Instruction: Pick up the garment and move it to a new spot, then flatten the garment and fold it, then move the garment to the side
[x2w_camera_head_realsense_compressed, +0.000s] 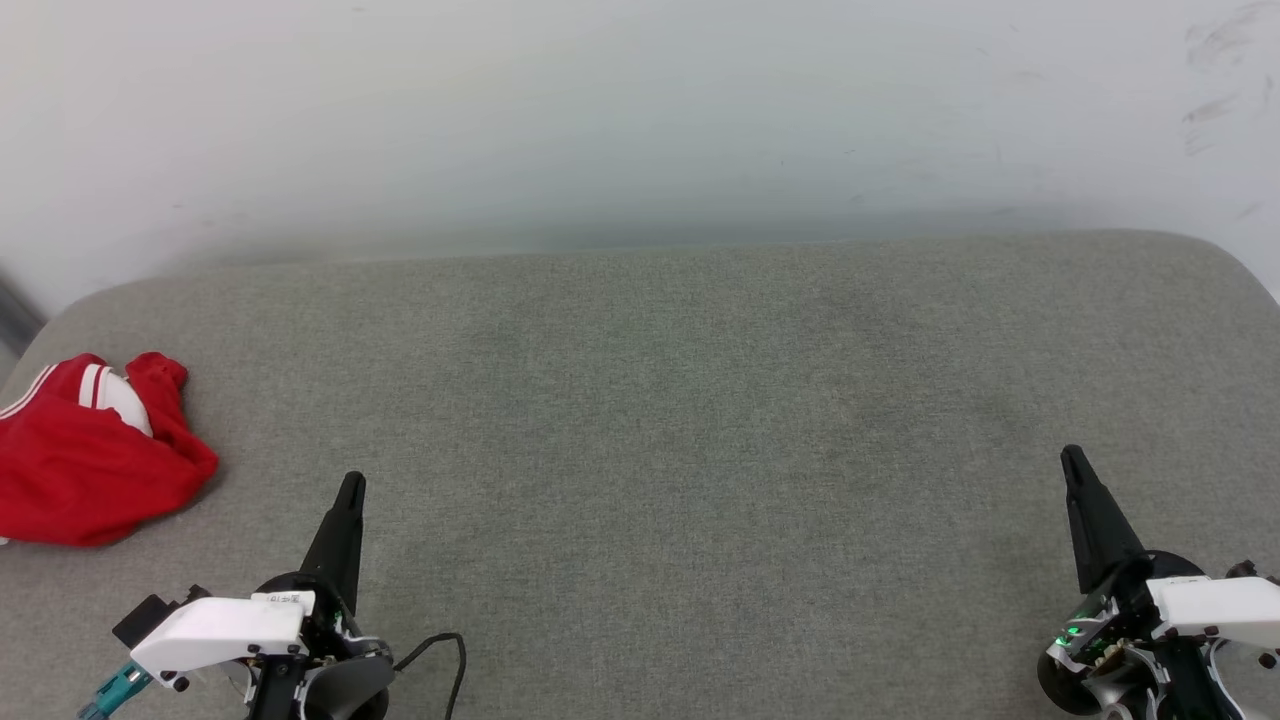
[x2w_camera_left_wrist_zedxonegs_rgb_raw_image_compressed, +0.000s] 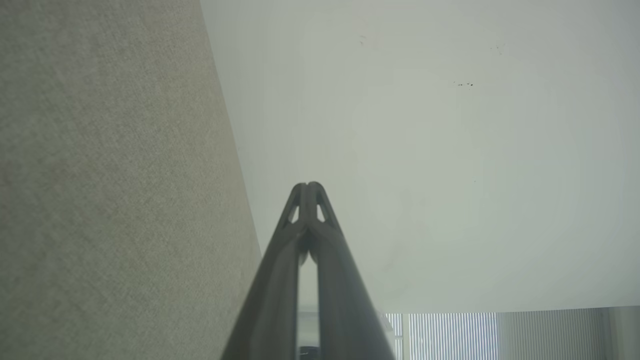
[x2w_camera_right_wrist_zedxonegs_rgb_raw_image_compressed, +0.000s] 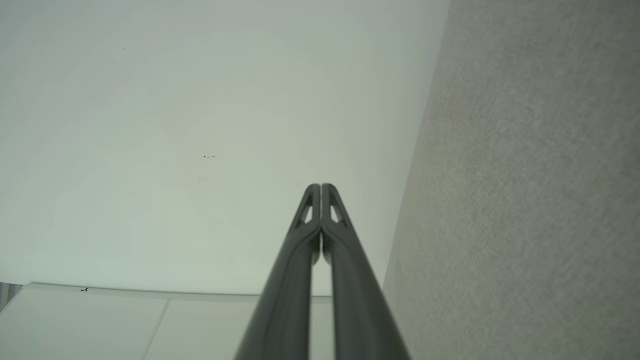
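The garment (x2w_camera_head_realsense_compressed: 85, 460), red with a white sleeve and striped trim showing, lies crumpled at the far left edge of the grey padded surface (x2w_camera_head_realsense_compressed: 680, 420), partly cut off by the frame. My left gripper (x2w_camera_head_realsense_compressed: 352, 482) is shut and empty at the lower left, a little to the right of the garment and apart from it. At the lower right, my right gripper (x2w_camera_head_realsense_compressed: 1072, 455) is also shut and empty. In the left wrist view the left gripper (x2w_camera_left_wrist_zedxonegs_rgb_raw_image_compressed: 308, 186) has its tips pressed together; the right gripper (x2w_camera_right_wrist_zedxonegs_rgb_raw_image_compressed: 320, 187) looks the same in the right wrist view.
A pale wall (x2w_camera_head_realsense_compressed: 640, 110) rises behind the padded surface's far edge. A black cable (x2w_camera_head_realsense_compressed: 445, 650) loops beside my left wrist. The padded surface (x2w_camera_left_wrist_zedxonegs_rgb_raw_image_compressed: 110, 180) runs along one side of each wrist view, with slatted blinds (x2w_camera_left_wrist_zedxonegs_rgb_raw_image_compressed: 450, 335) low in the left one.
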